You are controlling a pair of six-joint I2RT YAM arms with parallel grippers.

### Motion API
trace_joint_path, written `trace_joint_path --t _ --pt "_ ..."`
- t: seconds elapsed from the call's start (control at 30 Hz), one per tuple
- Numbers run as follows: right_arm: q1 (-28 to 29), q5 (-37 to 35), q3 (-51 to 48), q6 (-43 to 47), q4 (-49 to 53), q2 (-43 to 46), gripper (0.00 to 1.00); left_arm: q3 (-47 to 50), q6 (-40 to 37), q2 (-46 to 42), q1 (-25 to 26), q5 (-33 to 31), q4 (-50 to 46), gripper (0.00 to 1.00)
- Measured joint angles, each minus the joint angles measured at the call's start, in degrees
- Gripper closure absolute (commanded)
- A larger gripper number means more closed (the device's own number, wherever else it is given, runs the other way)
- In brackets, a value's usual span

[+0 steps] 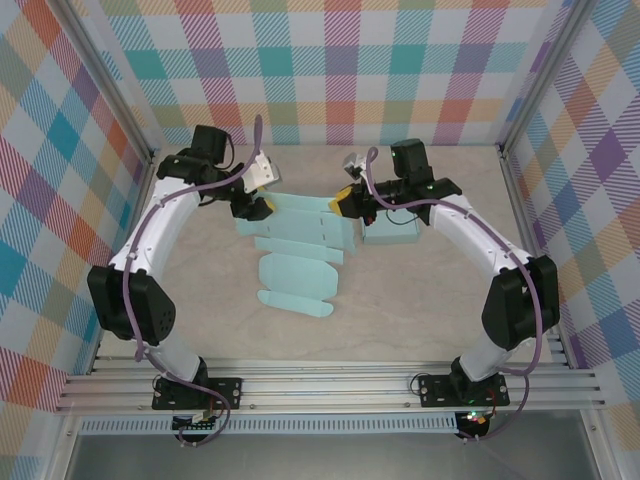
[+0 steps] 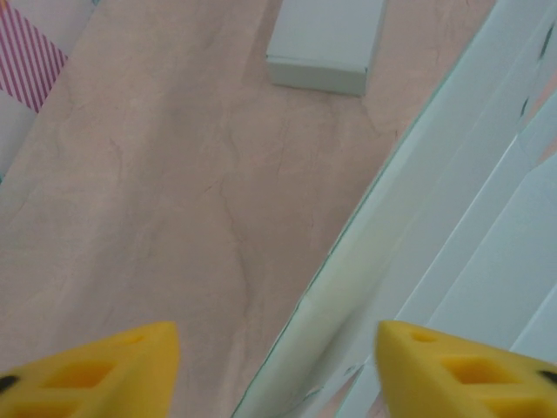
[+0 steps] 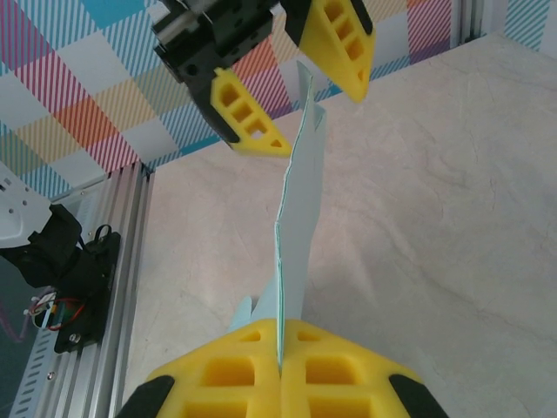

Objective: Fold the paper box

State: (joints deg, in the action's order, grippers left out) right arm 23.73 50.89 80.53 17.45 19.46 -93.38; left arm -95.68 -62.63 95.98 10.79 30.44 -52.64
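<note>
from above, the paper box (image 1: 300, 240) is held up over the middle of the table (image 1: 400, 320), its flaps spread toward the near side. the left gripper (image 1: 257, 205) sits at its far left corner and the right gripper (image 1: 348, 203) at its far right edge, so both work the same far panel from opposite ends. a finished box (image 1: 392, 236) rests just right of the sheet.

in the left wrist view, the left gripper (image 2: 277, 331) has its yellow fingers (image 2: 113, 366) well apart, with the raised edge of the paper box (image 2: 452, 218) running up between them, placed to pinch that panel, i judge. the finished box (image 2: 326, 43) lies farther off on bare table.

in the right wrist view, the right gripper (image 3: 280, 348) is clamped tight on the near end of the lifted panel, holding the paper box (image 3: 296, 226) on edge. at the other end the left gripper (image 3: 318, 120) straddles the sheet with a gap on each side. the hold probably keeps the panel upright for a crease.
</note>
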Motion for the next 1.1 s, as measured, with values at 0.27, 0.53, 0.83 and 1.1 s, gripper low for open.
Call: trace_joint_path --t 0.27,0.53,0.83,1.1 --pt "-0.04 -1.90 1.22 -0.02 0.42 -1.99 1.00 -1.01 0.20 1.53 -0.07 -3.17 -1.18 0.93" --pt "0.00 -10.80 -0.35 -2.73 -1.25 -2.14 0.72 8.70 1.42 -1.73 4.04 -9.60 7.65 1.00" --pt "0.02 -22.05 -7.58 -14.27 -0.68 4.02 0.59 24.06 3.91 -5.97 14.67 -27.28 21.33 1.00" --pt "0.00 -36.54 -6.12 -27.43 8.07 7.89 0.59 27.06 4.50 -6.03 22.23 -35.52 28.28 1.00"
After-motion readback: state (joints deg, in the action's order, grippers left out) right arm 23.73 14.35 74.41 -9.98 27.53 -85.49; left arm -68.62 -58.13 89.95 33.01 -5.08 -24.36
